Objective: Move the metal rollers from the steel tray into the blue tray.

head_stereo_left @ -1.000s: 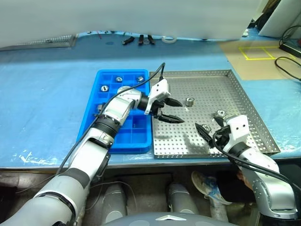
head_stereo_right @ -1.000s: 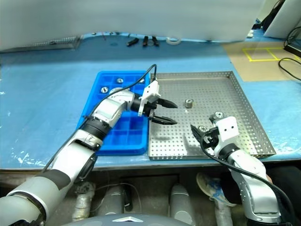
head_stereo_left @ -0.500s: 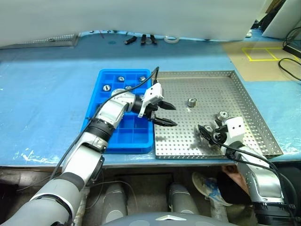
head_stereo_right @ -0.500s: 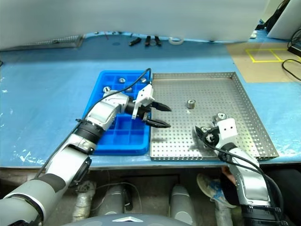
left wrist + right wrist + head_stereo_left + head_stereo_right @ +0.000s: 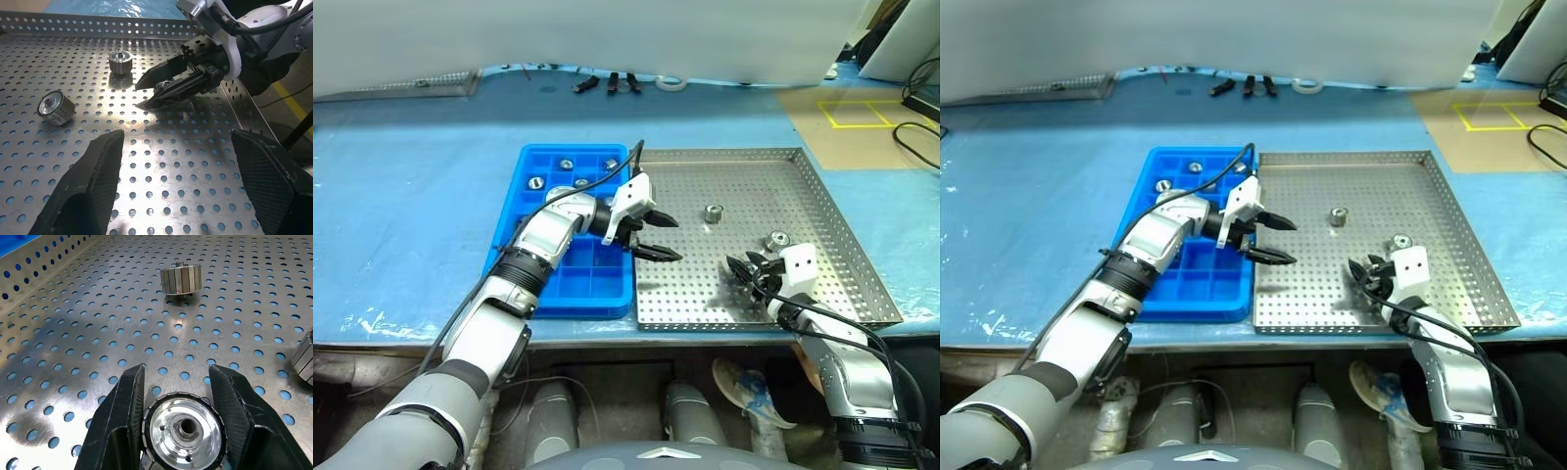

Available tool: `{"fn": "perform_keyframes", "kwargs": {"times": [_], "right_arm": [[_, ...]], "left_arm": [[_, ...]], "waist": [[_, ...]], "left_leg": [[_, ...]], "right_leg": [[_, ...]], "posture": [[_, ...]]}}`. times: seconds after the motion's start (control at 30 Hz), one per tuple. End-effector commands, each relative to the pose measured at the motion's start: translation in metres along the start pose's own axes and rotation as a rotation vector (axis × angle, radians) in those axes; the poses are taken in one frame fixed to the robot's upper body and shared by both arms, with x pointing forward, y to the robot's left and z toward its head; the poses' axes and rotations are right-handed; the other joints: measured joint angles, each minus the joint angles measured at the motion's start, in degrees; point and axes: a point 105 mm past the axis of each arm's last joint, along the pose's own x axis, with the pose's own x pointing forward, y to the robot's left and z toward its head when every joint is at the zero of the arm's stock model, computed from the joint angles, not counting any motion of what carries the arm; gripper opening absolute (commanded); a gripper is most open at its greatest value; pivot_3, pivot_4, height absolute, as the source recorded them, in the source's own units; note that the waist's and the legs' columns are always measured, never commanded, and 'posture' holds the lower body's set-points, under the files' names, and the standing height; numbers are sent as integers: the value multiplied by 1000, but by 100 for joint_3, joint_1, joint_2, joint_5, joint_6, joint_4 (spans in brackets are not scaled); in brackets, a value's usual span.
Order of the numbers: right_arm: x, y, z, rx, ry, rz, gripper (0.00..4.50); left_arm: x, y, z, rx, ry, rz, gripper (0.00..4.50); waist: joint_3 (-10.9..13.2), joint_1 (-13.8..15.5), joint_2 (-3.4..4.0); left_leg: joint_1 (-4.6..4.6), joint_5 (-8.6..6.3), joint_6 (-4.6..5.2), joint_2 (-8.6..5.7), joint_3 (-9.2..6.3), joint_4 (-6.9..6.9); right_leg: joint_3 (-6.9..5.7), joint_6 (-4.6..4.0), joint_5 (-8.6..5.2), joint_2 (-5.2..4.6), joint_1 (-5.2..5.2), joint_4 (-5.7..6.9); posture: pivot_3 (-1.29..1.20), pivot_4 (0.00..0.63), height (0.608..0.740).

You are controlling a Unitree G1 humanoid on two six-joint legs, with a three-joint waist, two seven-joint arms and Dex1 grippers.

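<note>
My right gripper (image 5: 741, 264) rests low on the steel tray (image 5: 808, 201) near its front right, shut on a metal roller (image 5: 182, 431) that sits between both fingers. Two more rollers lie loose on the perforated floor, one at mid tray (image 5: 712, 211) and one right beside the right gripper (image 5: 779, 238). My left gripper (image 5: 674, 240) hovers open and empty over the steel tray's left edge, pointing right. The blue tray (image 5: 570, 292) lies left of the steel tray and holds several rollers (image 5: 566, 164) in its far compartments.
Small black tools (image 5: 605, 83) and a white tape ring (image 5: 668, 82) lie at the table's back edge. A cardboard sheet with yellow tape (image 5: 842, 110) and black cables (image 5: 915, 132) are at the far right. A long metal piece (image 5: 411, 86) sits at the back left.
My right gripper has sunk onto the steel tray floor and shut on a roller. The left gripper stays open in the same place. The camera view shifted slightly.
</note>
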Motion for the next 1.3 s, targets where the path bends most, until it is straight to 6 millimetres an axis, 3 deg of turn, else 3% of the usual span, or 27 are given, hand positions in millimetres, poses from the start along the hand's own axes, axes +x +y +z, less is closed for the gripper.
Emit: {"fn": "perform_keyframes", "kwargs": {"times": [0.03,0.3,0.53,0.73,1.03,1.13,1.3], "right_arm": [[-5,-4,-4,2,21,-8,1717],[3,3,14,-12,-28,28,1705],[19,47,81,-85,-191,230,1705],[40,85,120,-122,-260,430,1705],[75,137,137,-172,-263,696,1705],[81,150,132,-176,-240,760,1705],[84,155,119,-187,-203,785,1705]], "left_arm": [[-1,0,6,37,-11,7,3686],[-12,3,7,28,-19,55,3686],[-54,-3,-9,-9,11,161,3686],[-85,-10,-22,-38,32,303,3686],[-123,-37,-39,-115,54,554,3686],[-136,-50,-46,-152,67,627,3686],[-139,-61,-50,-186,67,669,3686]], "waist": [[0,-2,0],[0,-4,0],[0,-8,2],[1,185,1],[2,543,2],[2,681,2],[3,868,1]], "left_leg": [[1,0,0,0,0,0],[0,0,0,0,0,-1],[0,3,-6,10,2,-14],[-2,5,-9,12,1,-17],[-6,17,-31,25,-9,-36],[-10,21,-38,32,-16,-40],[-15,25,-45,28,-24,-43]], "right_leg": [[0,0,0,0,0,0],[0,0,0,0,-1,-1],[6,-1,0,13,-19,6],[0,-3,-1,11,-19,8],[-20,-16,-9,12,-27,17],[-29,-20,-12,13,-29,18],[-35,-21,-13,13,-28,17]], "posture": [[-390,150,740],[-364,150,740],[-274,150,740],[-86,150,740],[163,150,740],[223,150,740],[255,150,740]]}}
